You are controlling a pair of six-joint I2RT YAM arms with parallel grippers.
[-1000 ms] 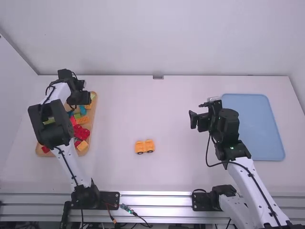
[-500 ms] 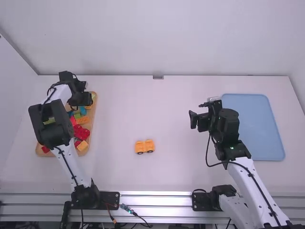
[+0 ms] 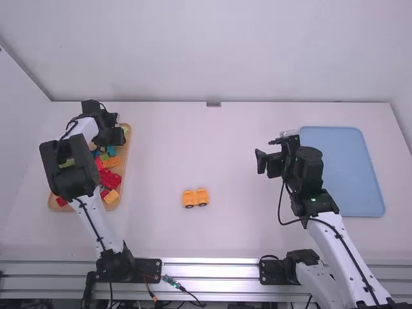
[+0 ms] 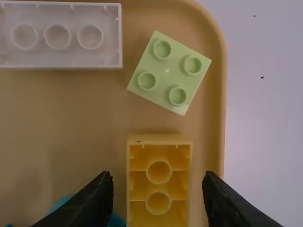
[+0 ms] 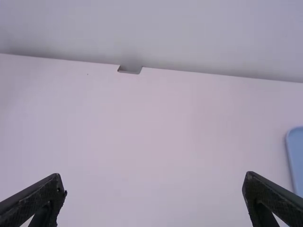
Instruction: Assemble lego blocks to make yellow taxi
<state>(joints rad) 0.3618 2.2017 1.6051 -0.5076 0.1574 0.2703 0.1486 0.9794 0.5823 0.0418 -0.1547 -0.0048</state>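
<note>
In the high view my left gripper [image 3: 116, 136] is over the far end of the wooden tray [image 3: 127, 154]. An upside-down yellow block [image 4: 159, 198], its hollow underside up, lies in the tray, and my left gripper [image 4: 157, 179] stands open above it, a finger at either side. Two small orange wheeled pieces [image 3: 202, 196] sit side by side on the table near the middle. Out over the right part of the table my right gripper [image 3: 266, 152] is held still; in its wrist view the right gripper [image 5: 154, 182] is open with nothing between its fingers.
Around the yellow block lie a pale green block [image 4: 169, 73], a white block [image 4: 59, 35] and a teal piece [image 4: 61, 203]. Red blocks [image 3: 109, 178] fill the tray's nearer part. A blue tray [image 3: 341, 170] lies at the right, beside the right arm.
My left gripper has shifted slightly toward the camera and a little right, covering the yellow block that showed beside it in the high view. The right arm has not moved.
</note>
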